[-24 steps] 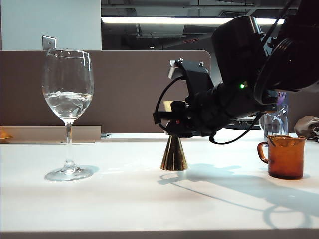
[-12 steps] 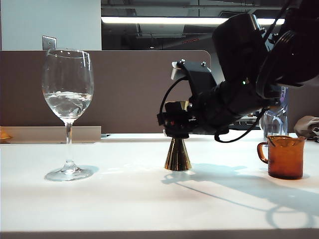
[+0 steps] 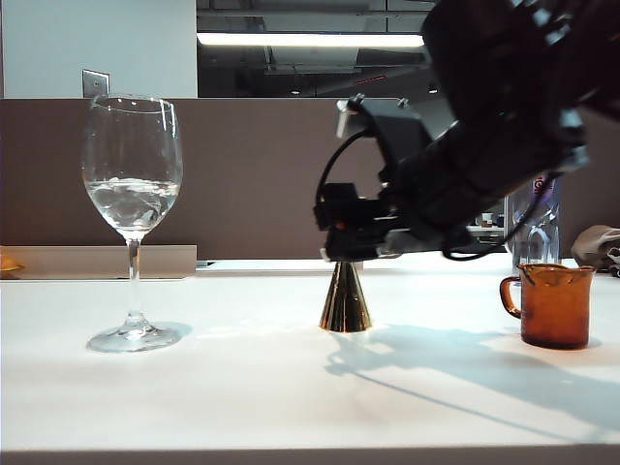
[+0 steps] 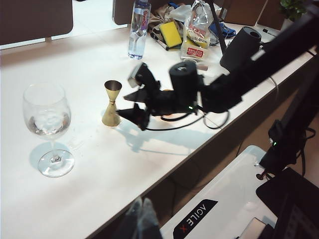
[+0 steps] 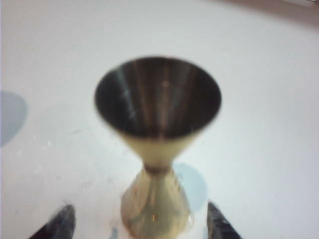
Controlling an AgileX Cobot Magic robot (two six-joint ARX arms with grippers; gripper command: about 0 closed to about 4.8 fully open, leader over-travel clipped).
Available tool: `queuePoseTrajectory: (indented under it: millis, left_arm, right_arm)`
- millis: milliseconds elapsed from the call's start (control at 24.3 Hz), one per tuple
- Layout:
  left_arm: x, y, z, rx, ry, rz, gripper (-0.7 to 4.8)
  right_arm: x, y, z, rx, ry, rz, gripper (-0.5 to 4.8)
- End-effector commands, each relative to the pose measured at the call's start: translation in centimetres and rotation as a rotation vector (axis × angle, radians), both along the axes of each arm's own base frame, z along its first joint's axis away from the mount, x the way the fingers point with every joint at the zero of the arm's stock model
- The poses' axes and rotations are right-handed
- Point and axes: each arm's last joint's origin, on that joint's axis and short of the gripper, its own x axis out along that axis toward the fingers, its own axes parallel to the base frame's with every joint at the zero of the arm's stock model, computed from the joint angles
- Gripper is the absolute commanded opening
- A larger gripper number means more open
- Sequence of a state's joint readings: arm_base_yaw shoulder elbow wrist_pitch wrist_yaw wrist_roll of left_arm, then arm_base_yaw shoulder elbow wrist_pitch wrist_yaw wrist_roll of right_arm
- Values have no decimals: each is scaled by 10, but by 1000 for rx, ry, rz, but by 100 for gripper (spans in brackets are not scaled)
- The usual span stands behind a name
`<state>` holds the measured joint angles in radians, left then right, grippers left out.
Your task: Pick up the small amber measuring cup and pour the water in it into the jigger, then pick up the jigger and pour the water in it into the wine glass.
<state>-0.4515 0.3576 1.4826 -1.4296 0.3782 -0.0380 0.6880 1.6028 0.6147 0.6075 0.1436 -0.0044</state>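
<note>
Jigger (image 5: 157, 144) stands upright dead between my right gripper (image 5: 137, 221) fingertips, spread wide and empty; left gripper's (image 4: 142, 219) shut.

white table (image 3: 242, 387) | on it: wine glass (image 3: 132, 218), jigger (image 3: 345, 298), amber measuring cup (image 3: 554, 305), water bottle (image 4: 139, 29)

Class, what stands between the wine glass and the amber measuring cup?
The jigger, with the right tool at its top, seen in the exterior view.
</note>
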Motion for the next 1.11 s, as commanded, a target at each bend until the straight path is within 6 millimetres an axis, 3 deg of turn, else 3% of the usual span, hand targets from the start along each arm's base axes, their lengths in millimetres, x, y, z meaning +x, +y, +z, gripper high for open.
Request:
queuePoseTrajectory:
  millis: [41, 82, 165, 247, 288, 330, 536, 1112]
  left_arm:
    - [-1, 0, 0, 1, -3, -4, -2]
    - [-1, 0, 0, 1, -3, -3, -2]
    - [-1, 0, 0, 1, -3, -4, -2]
    - [-1, 0, 0, 1, -3, -4, -2]
    - [-1, 0, 0, 1, -4, -4, -2]
    - [-1, 0, 0, 1, -4, -4, -2]
    - [-1, 0, 0, 1, -3, -4, -2]
    - [-1, 0, 0, 1, -3, -4, -2]
  right_arm:
    - [-20, -10, 8, 13, -21, 0, 338]
    - [-38, -19, 12, 21, -32, 13, 330]
    - [-63, -36, 15, 37, -40, -19, 252]
    - [-83, -55, 15, 41, -41, -35, 125]
    - [-94, -65, 14, 29, -29, -36, 29]
    - [-100, -71, 13, 22, -21, -37, -9]
    - [-113, -95, 1, 110, 23, -121, -5]
    - [-115, -142, -10, 267, -23, -251, -5]
